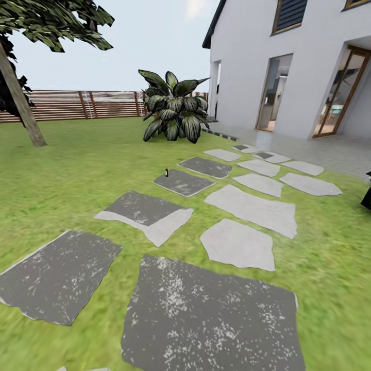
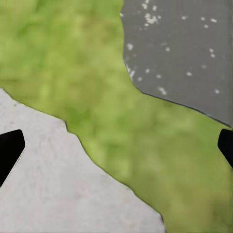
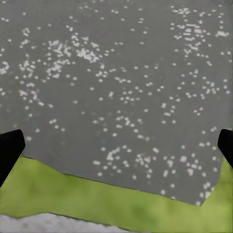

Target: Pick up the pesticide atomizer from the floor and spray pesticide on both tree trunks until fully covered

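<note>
The pesticide atomizer, a tiny dark upright object, stands far ahead at the edge of a dark paving stone, where it meets the grass floor. One tree with a bare grey-brown trunk rises at the far left before the fence. In the left wrist view my left gripper is open over grass between two stones, with nothing between its dark fingertips. In the right wrist view my right gripper is open and empty above a speckled dark stone.
Grey paving stones run from my feet toward the white house at the right. A broad-leaved bush stands behind the stones. A slatted brown fence closes the lawn at the back. Some dark part pokes in at the right edge.
</note>
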Robot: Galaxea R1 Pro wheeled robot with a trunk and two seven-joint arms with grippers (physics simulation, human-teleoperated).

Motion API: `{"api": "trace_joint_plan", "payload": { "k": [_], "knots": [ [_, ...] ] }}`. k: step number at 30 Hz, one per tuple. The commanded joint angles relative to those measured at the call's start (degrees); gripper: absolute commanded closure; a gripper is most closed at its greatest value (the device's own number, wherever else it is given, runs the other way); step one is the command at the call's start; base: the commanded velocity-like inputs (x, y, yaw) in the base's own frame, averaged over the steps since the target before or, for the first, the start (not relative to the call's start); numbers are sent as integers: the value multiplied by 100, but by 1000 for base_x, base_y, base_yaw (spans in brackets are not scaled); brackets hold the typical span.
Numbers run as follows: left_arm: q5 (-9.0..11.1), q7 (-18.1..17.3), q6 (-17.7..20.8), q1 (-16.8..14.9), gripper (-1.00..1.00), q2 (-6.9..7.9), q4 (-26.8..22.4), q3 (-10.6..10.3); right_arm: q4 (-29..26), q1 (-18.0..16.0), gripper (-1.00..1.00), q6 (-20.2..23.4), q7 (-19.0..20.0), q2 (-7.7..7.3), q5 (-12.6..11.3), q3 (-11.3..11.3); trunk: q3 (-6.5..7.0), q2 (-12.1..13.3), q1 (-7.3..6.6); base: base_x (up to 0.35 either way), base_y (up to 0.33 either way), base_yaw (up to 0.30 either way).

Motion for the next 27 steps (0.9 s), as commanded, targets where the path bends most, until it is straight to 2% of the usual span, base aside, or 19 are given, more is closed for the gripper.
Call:
{"api": "trace_joint_plan", "payload": {
  "k": [1,27],
  "knots": [
    [-3,-1,-19,-3,-100,-2,3,14,4,-3,-100,-18,3,0,2,-2,-5,-1,2,338,0,0],
    [-3,-1,-19,-3,-100,-2,6,14,4,-3,-100,-20,2,0,2,-2,-5,-1,2,338,0,0]
  ]
}}
